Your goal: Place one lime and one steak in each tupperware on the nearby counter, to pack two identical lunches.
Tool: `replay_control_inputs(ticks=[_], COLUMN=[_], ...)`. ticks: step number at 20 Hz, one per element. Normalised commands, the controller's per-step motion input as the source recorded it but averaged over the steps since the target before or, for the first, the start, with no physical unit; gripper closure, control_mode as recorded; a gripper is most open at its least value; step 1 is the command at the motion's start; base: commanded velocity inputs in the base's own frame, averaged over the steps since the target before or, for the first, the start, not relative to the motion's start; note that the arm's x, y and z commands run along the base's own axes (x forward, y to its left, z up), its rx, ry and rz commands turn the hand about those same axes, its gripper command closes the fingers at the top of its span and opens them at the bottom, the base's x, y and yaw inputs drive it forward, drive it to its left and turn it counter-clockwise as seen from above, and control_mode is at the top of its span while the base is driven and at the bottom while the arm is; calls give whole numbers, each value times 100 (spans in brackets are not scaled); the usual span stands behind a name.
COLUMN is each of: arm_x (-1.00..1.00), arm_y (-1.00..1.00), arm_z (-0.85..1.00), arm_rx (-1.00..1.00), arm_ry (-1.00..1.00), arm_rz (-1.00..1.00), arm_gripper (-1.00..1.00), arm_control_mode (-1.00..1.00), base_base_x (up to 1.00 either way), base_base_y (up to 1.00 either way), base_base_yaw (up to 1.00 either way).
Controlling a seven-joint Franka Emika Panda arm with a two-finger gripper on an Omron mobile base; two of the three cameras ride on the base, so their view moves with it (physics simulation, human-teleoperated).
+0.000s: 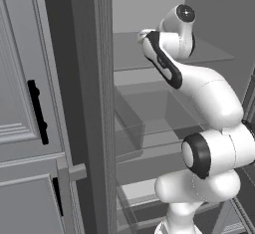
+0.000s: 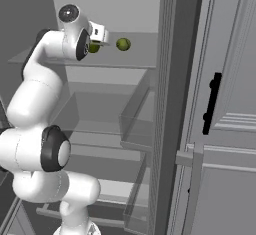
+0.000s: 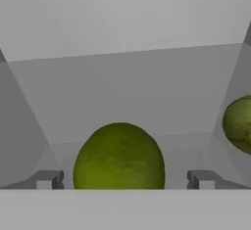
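Note:
On the upper shelf (image 2: 135, 59) of the open fridge lie two yellow-green limes. The nearer lime (image 3: 119, 156) sits right in front of my hand, between the two dark fingertips (image 3: 46, 179), which stand wide on either side without touching it. My gripper (image 3: 125, 181) is open. In the right base view this lime (image 2: 93, 48) is half hidden behind my hand (image 2: 98, 32), and the second lime (image 2: 123, 44) lies clear to its right, also seen at the hand view's right edge (image 3: 239, 124). The steak, both tupperware and the counter are out of view.
Lower glass shelves (image 2: 100, 129) and a clear bin (image 2: 137, 124) fill the fridge under my arm. Grey panelled doors with black bar handles (image 1: 37, 111) (image 2: 211, 104) flank the opening closely on both sides. The fridge back wall (image 3: 127, 23) is some way behind the limes.

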Motion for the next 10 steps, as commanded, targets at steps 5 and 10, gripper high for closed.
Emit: replay_control_inputs(ticks=[5,10], arm_x=[31,29], arm_y=[0,7], arm_z=[-23,-28], arm_rx=[0,0], arm_ry=[0,0], arm_rz=[0,0], arm_gripper=[-100,100], arm_control_mode=[-100,-100], base_base_x=[0,0], base_base_y=[0,0], base_base_yaw=[0,0])
